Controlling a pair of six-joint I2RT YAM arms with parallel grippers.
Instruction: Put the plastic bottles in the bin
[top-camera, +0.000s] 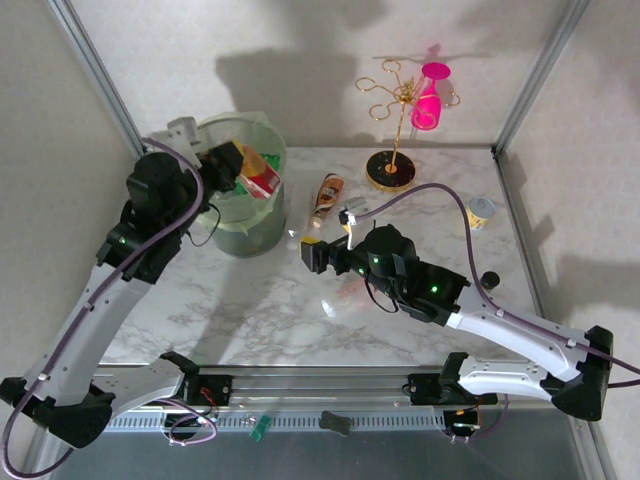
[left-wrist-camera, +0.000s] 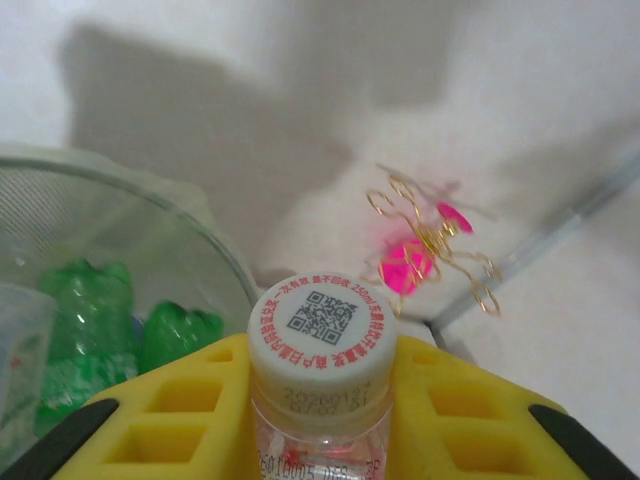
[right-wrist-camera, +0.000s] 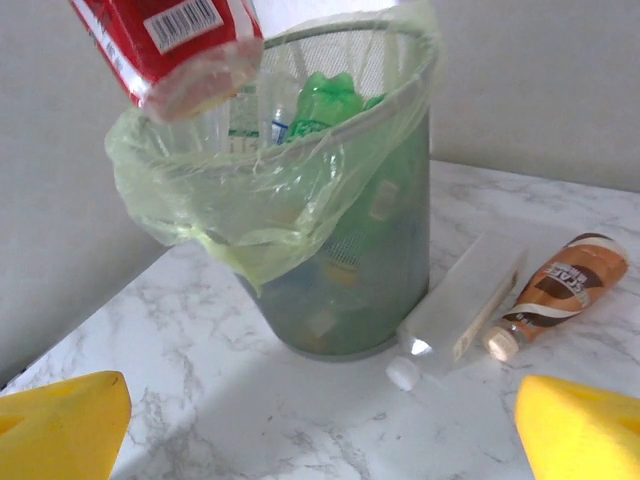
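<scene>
walls: plain white (top-camera: 300, 40) | table: white-grey marble top (top-camera: 260, 310) | frame: metal posts (top-camera: 95, 70) | shadows: soft on wall

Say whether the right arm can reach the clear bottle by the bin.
Probably yes: the open right end effector faces the clear bottle across bare table, though the brown bottle lies beside it.
</scene>
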